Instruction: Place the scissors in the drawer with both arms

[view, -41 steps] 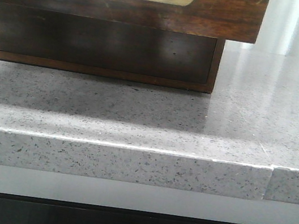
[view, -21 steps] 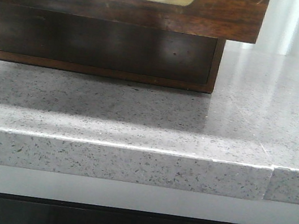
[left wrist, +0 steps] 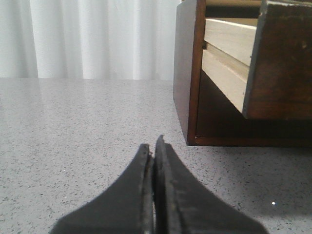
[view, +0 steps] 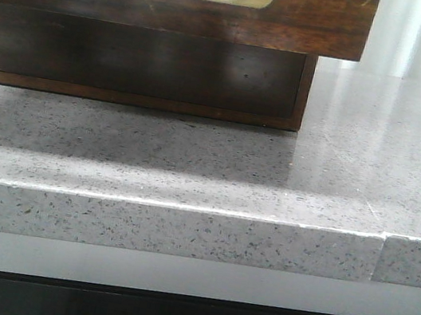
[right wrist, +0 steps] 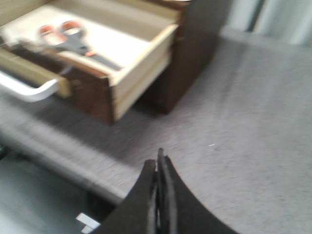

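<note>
Two grippers show on my wrist feeds, both pinched closed on nothing: the left gripper (left wrist: 154,146) low over the speckled grey countertop (left wrist: 73,136), the right gripper (right wrist: 159,158) above the counter's front edge. Beyond the right one, the drawer (right wrist: 139,78) stands pulled out, and the scissors (right wrist: 73,41) lie flat inside on its pale floor.

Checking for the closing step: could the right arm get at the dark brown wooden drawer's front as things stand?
Probably yes. The dark brown wooden drawer stands pulled out with the orange-handled scissors inside, and bare speckled grey countertop lies between it and the shut right end effector.
</note>
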Controlling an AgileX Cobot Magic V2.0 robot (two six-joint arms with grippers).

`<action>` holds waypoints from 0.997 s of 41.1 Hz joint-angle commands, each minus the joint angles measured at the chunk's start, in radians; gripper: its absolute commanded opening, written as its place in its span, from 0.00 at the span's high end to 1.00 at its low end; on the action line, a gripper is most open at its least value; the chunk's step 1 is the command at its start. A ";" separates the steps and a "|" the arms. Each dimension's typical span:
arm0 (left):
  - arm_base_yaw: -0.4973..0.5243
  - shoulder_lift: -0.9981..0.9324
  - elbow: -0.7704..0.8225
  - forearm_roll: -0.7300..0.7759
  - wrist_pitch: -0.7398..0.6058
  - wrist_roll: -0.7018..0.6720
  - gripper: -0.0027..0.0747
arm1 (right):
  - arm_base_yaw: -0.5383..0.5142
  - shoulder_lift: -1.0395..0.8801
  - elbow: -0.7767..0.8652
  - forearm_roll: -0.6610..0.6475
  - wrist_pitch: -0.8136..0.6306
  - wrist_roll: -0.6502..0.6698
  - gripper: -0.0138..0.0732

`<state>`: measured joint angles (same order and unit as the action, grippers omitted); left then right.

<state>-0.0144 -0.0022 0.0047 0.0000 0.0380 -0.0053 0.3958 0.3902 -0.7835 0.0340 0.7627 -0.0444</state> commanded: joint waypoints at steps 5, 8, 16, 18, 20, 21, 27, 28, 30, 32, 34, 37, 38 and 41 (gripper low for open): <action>-0.005 -0.018 0.025 -0.010 -0.083 -0.007 0.99 | -0.233 -0.145 0.248 -0.016 -0.388 -0.005 0.98; -0.005 -0.018 0.025 -0.010 -0.083 -0.007 0.99 | -0.299 -0.210 0.360 -0.016 -0.480 -0.005 0.98; -0.005 -0.018 0.025 -0.010 -0.083 -0.007 0.99 | -0.366 -0.330 0.604 -0.016 -0.679 -0.005 0.98; -0.005 -0.018 0.025 -0.010 -0.083 -0.007 0.99 | -0.366 -0.351 0.662 -0.016 -0.716 -0.005 0.98; -0.005 -0.018 0.025 -0.010 -0.083 -0.007 0.99 | -0.366 -0.366 0.705 -0.016 -0.750 -0.005 0.98; -0.005 -0.018 0.025 -0.010 -0.083 -0.007 0.99 | -0.366 -0.371 0.722 -0.016 -0.763 -0.005 0.98; -0.005 -0.018 0.025 -0.010 -0.083 -0.007 0.99 | -0.366 -0.411 0.814 -0.016 -0.850 -0.005 0.98; -0.005 -0.018 0.025 -0.010 -0.083 -0.007 0.99 | -0.366 -0.418 0.812 -0.016 -0.832 -0.005 0.98; -0.005 -0.018 0.025 -0.010 -0.083 -0.007 0.99 | -0.366 -0.418 0.810 -0.016 -0.829 -0.005 0.98; -0.005 -0.018 0.025 -0.010 -0.083 -0.007 0.99 | -0.366 -0.418 0.810 -0.016 -0.828 -0.005 0.98; -0.005 -0.018 0.025 -0.010 -0.083 -0.007 0.99 | -0.366 -0.418 0.810 -0.016 -0.827 -0.005 0.98; -0.005 -0.018 0.025 -0.010 -0.083 -0.007 0.99 | -0.366 -0.418 0.810 -0.016 -0.827 -0.005 0.98; -0.005 -0.018 0.025 -0.010 -0.083 -0.007 0.99 | -0.366 -0.418 0.810 -0.016 -0.827 -0.005 0.98; -0.005 -0.018 0.025 -0.010 -0.083 -0.007 0.99 | -0.366 -0.418 0.810 -0.016 -0.827 -0.005 0.98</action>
<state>-0.0144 -0.0022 0.0047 0.0000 0.0380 -0.0053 0.0373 -0.0106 0.0249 0.0271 0.0219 -0.0444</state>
